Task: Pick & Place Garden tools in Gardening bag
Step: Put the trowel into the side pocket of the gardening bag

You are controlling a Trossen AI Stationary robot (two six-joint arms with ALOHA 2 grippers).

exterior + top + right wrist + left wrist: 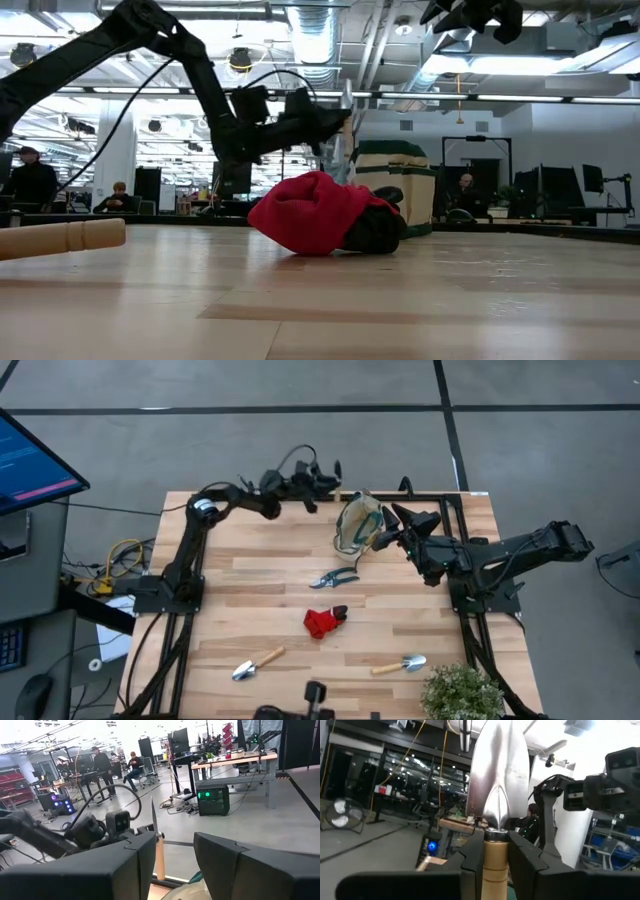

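My left gripper [328, 480] is raised over the table's far edge, just left of the gardening bag [358, 525], and is shut on a trowel [497, 775] with a silver blade and a wooden handle. The beige, green-trimmed bag stands at the far middle. My right gripper [385, 540] is well above it, to the right. On the table lie teal shears [333, 578], a red-and-black glove [325, 621] and two more trowels [257, 663] [400, 664]. My left gripper pinches the trowel's wooden handle [495, 862] between its two fingers, just behind the metal collar. The fingers point across the handle. The trowel is lifted clear, its blade slanting upward above the fingers. My right gripper has nothing between its fingers, coming level from the table's right. The bag's bottom rests on the table.
A leafy potted plant [462, 693] stands at the near right corner. A monitor [30, 465] and cables sit off the table's left side. Bare wood lies between the shears and the left arm's base.
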